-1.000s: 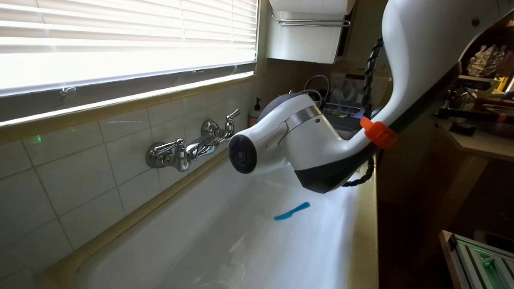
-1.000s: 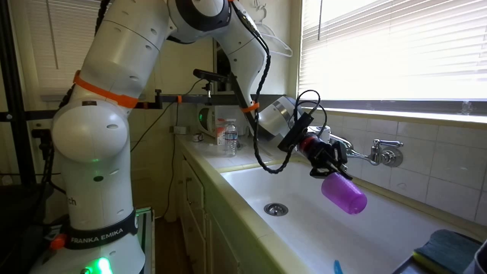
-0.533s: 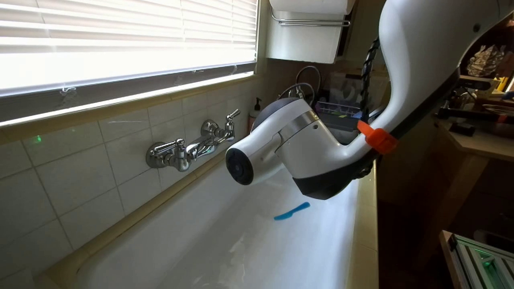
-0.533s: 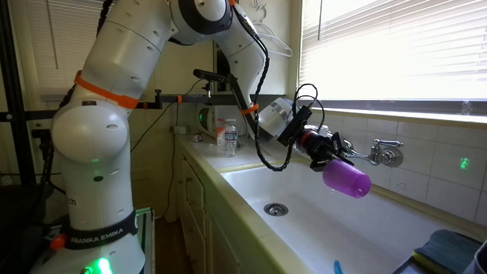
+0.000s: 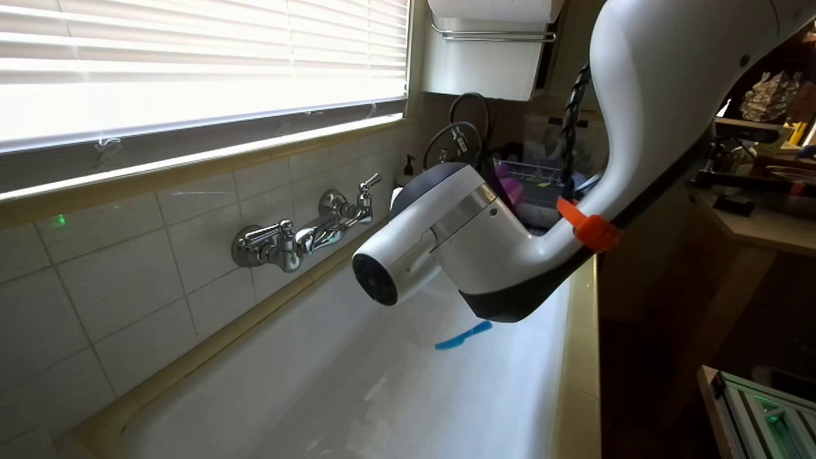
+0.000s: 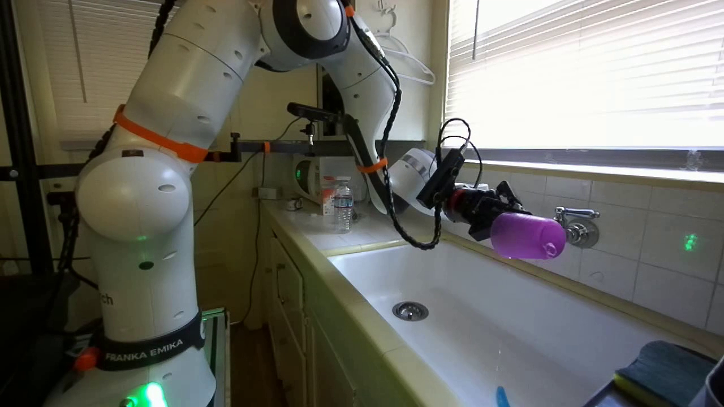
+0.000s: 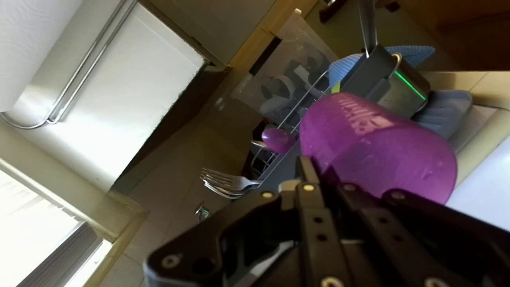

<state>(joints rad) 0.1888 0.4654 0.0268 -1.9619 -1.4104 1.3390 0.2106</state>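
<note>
in an exterior view, and there it is: the end effector (image 6: 503, 215) pinching the purple cup (image 6: 529, 236) by one end, out at the tip of the white robot arm (image 6: 192, 73). the cup is up on its side, almost level, over the white sink (image 6: 481, 333), its far end cutting across the faucet handle (image 6: 581, 232) from this angle. down below sits the drain (image 6: 410, 311), the tip of a blue knife (image 6: 501, 397) peeks in at the bottom edge, and a dark sponge (image 6: 667, 370) with a yellow side rests in the corner. on the table (image 6: 308, 226) at the back, a water bottle (image 6: 343, 206) stands upright beside a microwave (image 6: 339, 168).

in an exterior view, the wrist (image 5: 414, 242) blocks the end effector, and just a patch of purple (image 5: 512, 190) shows behind it, too covered to read. the blue knife lies flat on the sink floor, and the chrome faucet (image 5: 322, 234) juts from the tiled wall (image 5: 115, 280) below the bright blinds (image 5: 204, 57).

now the wrist view, right up close: fingers (image 7: 306, 171) clamped tight on the purple cup, which fills the middle right. just past it comes the dish rack (image 7: 283, 165), forks (image 7: 231, 181) and a purple spoon (image 7: 279, 140) poking out, a clear bin (image 7: 287, 75) behind and a pale blue dish (image 7: 416, 56) toward the upper right. whether cup and rack touch is impossible to tell.
</note>
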